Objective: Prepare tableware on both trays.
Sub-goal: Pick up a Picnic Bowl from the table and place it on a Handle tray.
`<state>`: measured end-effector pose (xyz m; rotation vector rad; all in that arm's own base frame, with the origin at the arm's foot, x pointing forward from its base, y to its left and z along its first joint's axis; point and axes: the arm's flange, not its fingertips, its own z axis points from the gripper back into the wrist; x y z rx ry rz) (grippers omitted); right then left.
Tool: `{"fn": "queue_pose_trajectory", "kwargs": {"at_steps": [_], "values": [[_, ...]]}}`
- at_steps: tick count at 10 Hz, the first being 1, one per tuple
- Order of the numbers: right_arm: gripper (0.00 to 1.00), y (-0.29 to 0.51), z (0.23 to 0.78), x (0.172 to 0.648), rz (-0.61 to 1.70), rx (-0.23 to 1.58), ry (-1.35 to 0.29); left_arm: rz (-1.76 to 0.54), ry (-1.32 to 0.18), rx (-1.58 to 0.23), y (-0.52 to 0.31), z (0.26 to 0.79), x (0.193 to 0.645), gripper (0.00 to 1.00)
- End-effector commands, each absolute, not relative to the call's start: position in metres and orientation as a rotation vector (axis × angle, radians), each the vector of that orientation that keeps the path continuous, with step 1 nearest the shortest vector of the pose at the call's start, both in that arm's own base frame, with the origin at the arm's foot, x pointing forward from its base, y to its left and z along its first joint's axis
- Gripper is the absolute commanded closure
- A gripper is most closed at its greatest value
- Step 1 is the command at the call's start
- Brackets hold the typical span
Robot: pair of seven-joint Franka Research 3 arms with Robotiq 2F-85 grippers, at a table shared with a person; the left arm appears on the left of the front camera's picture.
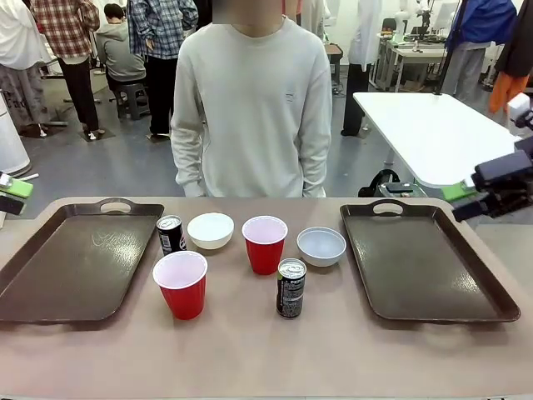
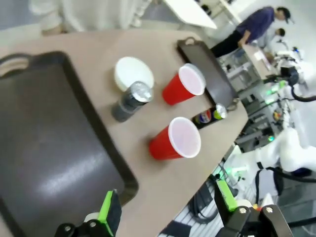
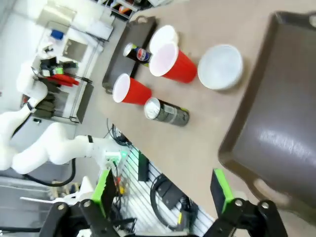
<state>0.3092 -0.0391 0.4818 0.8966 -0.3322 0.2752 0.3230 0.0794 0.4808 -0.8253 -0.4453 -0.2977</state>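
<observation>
Two dark brown trays lie on the table, the left tray [image 1: 75,262] [image 2: 49,148] and the right tray [image 1: 429,258] [image 3: 281,113], both bare. Between them stand two red cups [image 1: 181,284] [image 1: 265,244], two white bowls [image 1: 211,230] [image 1: 321,246] and two dark cans [image 1: 171,234] [image 1: 291,287]. My left gripper [image 1: 12,196] [image 2: 168,205] hovers open off the left tray's outer side. My right gripper [image 1: 465,200] [image 3: 163,192] hangs open beyond the right tray's far right corner. Neither holds anything.
A person in a pale sweatshirt [image 1: 254,100] stands at the far edge of the table, hands out of sight. A white table [image 1: 433,129] stands behind on the right. Bare tabletop [image 1: 250,358] stretches along the near edge.
</observation>
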Motion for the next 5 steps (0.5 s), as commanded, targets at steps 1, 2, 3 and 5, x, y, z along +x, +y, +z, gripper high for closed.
{"fn": "queue_pose_trajectory", "kwargs": {"at_steps": [1, 2, 3, 5], "values": [[0.0, -0.022, 0.426, 0.25, 0.248, 0.862, -0.297, -0.273, -0.372, -0.78, 0.094, 0.484, 0.326, 0.0], [0.0, -0.029, 0.424, 0.244, 0.231, 0.857, -0.298, -0.258, -0.365, -0.771, 0.106, 0.484, 0.329, 0.0], [0.0, -0.033, 0.423, 0.24, 0.218, 0.854, -0.291, -0.245, -0.367, -0.766, 0.111, 0.483, 0.328, 0.0], [0.0, -0.031, 0.422, 0.236, 0.233, 0.823, -0.298, -0.245, -0.438, -0.684, 0.107, 0.483, 0.324, 0.0]]}}
